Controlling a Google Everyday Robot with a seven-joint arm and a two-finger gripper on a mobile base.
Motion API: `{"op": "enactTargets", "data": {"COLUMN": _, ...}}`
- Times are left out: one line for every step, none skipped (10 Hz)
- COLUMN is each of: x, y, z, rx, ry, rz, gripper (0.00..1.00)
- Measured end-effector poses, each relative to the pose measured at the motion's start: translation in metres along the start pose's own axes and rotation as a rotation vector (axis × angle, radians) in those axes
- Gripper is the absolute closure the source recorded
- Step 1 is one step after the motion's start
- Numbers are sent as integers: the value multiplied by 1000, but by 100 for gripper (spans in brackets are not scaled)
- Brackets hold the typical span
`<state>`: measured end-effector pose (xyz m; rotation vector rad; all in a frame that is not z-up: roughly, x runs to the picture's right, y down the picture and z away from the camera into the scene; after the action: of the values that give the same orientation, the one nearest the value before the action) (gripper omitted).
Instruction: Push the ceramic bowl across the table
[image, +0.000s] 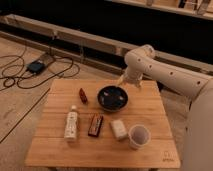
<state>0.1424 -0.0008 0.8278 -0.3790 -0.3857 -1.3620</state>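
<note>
Round, shallow, dark navy-black glossy ceramic bowl sits upright in the rear half of the small square light-wood butcher-block worktop, slightly right of centre and near the far edge; faint pale flecks show on its inner surface; it is the widest item on the planks.

My pincer hangs just beyond the bowl's far right rim, over the back edge of the worktop; it is open, but whether it touches the rim I cannot tell; my white, dotted arm reaches it from the right, bent downward at the wrist.

Left of the bowl, close but apart from it, lies a small red oblong object.

A front row runs left to right: a white plastic bottle lying on its side with its cap toward the rear; a dark rectangular packet just beside it; a pale, small block-shaped item; a white cylindrical cup standing upright, mouth up.

A small dark logo marks the near right corner of the worktop.

On the floor to the rear left, black cables loop around a small dark box.
</note>
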Motion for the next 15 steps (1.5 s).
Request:
{"op": "enactTargets", "data": {"x": 0, "y": 0, "z": 0, "rx": 0, "ry": 0, "rz": 0, "gripper": 20}}
{"op": "enactTargets", "data": {"x": 0, "y": 0, "z": 0, "rx": 0, "ry": 0, "rz": 0, "gripper": 20}}
{"op": "enactTargets", "data": {"x": 0, "y": 0, "z": 0, "rx": 0, "ry": 0, "rz": 0, "gripper": 20}}
{"op": "enactTargets", "data": {"x": 0, "y": 0, "z": 0, "rx": 0, "ry": 0, "rz": 0, "gripper": 20}}
{"op": "enactTargets", "data": {"x": 0, "y": 0, "z": 0, "rx": 0, "ry": 0, "rz": 0, "gripper": 20}}
{"op": "enactTargets", "data": {"x": 0, "y": 0, "z": 0, "rx": 0, "ry": 0, "rz": 0, "gripper": 20}}
{"op": "enactTargets", "data": {"x": 0, "y": 0, "z": 0, "rx": -1, "ry": 1, "rz": -1, "gripper": 20}}
{"op": "enactTargets", "data": {"x": 0, "y": 1, "z": 1, "rx": -5, "ry": 1, "rz": -2, "gripper": 20}}
{"op": "enactTargets", "data": {"x": 0, "y": 4, "z": 5, "rx": -20, "ry": 2, "rz": -8, "gripper": 20}}
{"op": "enactTargets", "data": {"x": -1, "y": 6, "z": 16, "rx": -45, "ry": 2, "rz": -25, "gripper": 20}}
{"op": "enactTargets", "data": {"x": -3, "y": 1, "z": 30, "rx": -59, "ry": -2, "rz": -47, "gripper": 20}}
{"op": "enactTargets", "data": {"x": -4, "y": -3, "z": 39, "rx": -66, "ry": -6, "rz": -59, "gripper": 20}}
{"op": "enactTargets", "data": {"x": -4, "y": -3, "z": 53, "rx": -76, "ry": -14, "rz": -68, "gripper": 20}}
{"op": "enactTargets", "data": {"x": -5, "y": -4, "z": 65, "rx": -78, "ry": -26, "rz": -68, "gripper": 20}}
{"op": "enactTargets", "data": {"x": -6, "y": -4, "z": 78, "rx": -74, "ry": -43, "rz": -67, "gripper": 20}}
